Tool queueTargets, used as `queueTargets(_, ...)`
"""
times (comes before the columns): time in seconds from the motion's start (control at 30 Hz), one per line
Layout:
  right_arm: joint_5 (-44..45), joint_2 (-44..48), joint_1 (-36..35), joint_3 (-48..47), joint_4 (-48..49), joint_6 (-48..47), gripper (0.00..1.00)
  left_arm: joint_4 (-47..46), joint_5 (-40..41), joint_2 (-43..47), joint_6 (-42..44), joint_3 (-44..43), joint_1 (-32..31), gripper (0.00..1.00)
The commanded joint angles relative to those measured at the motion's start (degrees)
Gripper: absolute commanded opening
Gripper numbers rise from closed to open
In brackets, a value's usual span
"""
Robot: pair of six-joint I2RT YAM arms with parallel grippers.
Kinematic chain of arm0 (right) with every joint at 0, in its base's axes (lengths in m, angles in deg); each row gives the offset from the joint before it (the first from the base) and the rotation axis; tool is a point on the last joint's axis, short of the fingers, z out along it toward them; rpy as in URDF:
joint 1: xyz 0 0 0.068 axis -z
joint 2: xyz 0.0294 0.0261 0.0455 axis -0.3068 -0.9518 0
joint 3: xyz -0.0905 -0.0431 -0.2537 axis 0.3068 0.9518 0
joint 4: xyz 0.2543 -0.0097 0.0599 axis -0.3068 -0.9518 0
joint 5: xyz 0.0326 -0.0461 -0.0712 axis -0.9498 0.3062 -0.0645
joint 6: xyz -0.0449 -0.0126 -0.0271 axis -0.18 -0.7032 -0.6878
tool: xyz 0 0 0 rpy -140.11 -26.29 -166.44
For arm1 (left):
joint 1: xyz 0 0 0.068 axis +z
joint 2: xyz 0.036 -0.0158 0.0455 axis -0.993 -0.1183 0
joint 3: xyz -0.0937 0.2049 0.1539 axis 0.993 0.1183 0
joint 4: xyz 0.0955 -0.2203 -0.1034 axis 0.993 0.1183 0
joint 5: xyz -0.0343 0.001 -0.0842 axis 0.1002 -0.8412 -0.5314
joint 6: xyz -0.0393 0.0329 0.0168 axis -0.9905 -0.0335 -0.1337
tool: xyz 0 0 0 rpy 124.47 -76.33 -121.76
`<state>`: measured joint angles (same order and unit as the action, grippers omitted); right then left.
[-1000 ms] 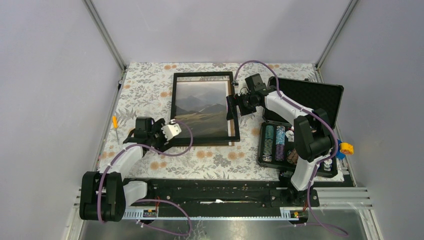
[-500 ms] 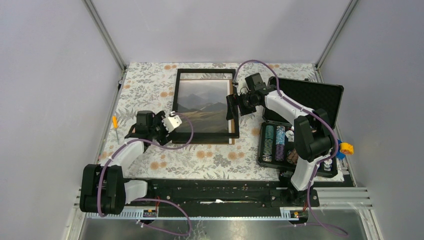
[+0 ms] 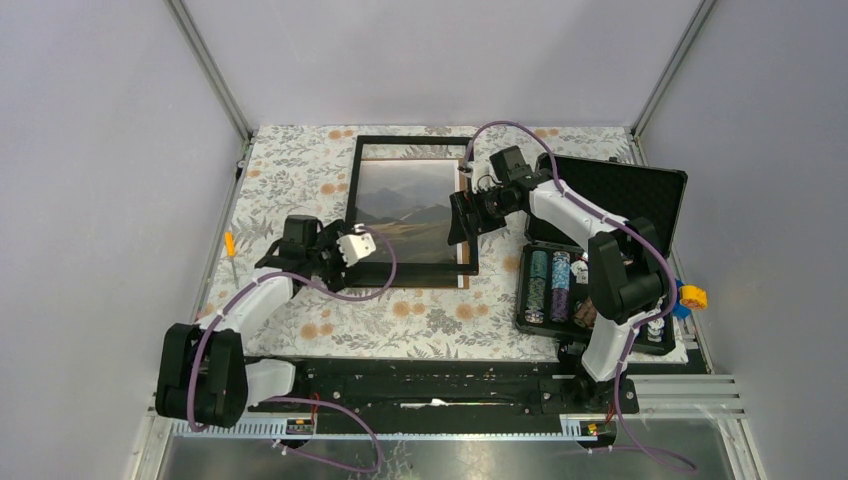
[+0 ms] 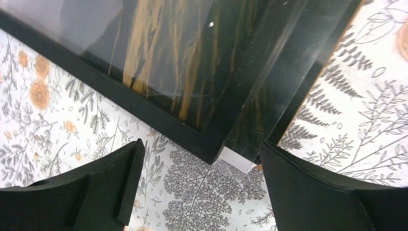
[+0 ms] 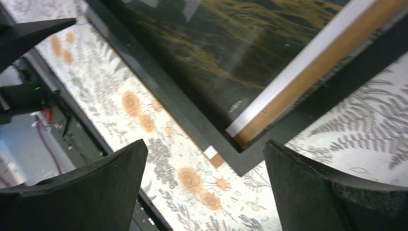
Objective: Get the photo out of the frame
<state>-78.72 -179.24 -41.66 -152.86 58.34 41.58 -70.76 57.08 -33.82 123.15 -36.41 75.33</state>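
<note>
Floral-cloth table (image 3: 420,322) | frame (image 3: 412,141) lies flat, glossy front up (stiff, likely fragile) | photo (image 3: 405,205) under frame, judged thin and floppy, best pinched at the white edge showing along frame's right side | left gripper (image 4: 201,159) spread wide above frame's near-left corner | right gripper (image 5: 206,149) spread wide at frame's right edge

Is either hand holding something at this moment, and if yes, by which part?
Nothing is held. The left hand and the right hand are both open, at the frame's sides.
</note>
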Motion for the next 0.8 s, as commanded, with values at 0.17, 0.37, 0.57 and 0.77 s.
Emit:
queueTargets(0.17, -14.99, 2.12, -4.41, 2.12, 0.16, 0.28, 0.99, 1.32, 3.02, 0.45, 2.81, -2.27, -7.86, 0.97)
queueTargets(0.37, -16.79, 1.51, -4.86, 4.33, 1.34, 0.86, 0.99, -3.45, 8.28, -1.0, 2.39, -0.51, -13.15, 0.98)
queueTargets(0.57, -16.49, 2.16, -4.77, 5.59, 2.45, 0.86, 0.99, -6.38, 10.48, -2.66, 2.08, -0.2, -14.97, 0.98)
queueTargets(0.77, -15.62, 2.45, -4.79, 5.19, 2.35, 0.86, 0.98, -6.64, 10.8, -4.72, 3.03, 0.19, -16.69, 0.99)
